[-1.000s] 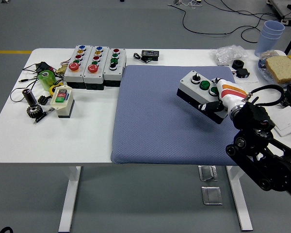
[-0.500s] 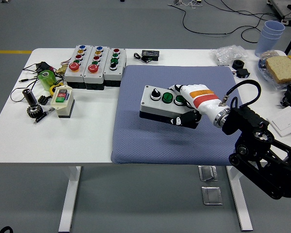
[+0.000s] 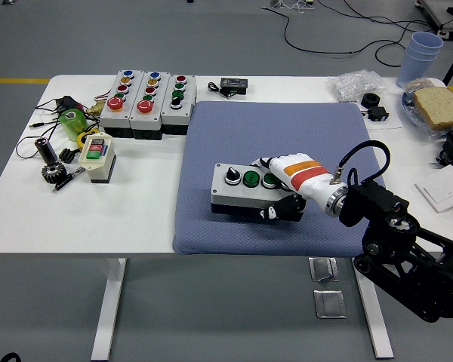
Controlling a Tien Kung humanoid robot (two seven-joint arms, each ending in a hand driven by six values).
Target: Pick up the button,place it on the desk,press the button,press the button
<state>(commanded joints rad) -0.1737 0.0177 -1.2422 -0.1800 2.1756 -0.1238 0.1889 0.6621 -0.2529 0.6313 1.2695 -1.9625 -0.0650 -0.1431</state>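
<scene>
Right hand (image 3: 281, 188) around button box (image 3: 241, 190)

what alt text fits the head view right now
The robot's right hand grips a grey button box on the blue mat near its front edge. Three more button boxes stand at the white table's far left.

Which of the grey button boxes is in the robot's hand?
The button box on the blue mat, gripped by the right hand. The other three boxes stand side by side at the table's far left, untouched.
</scene>
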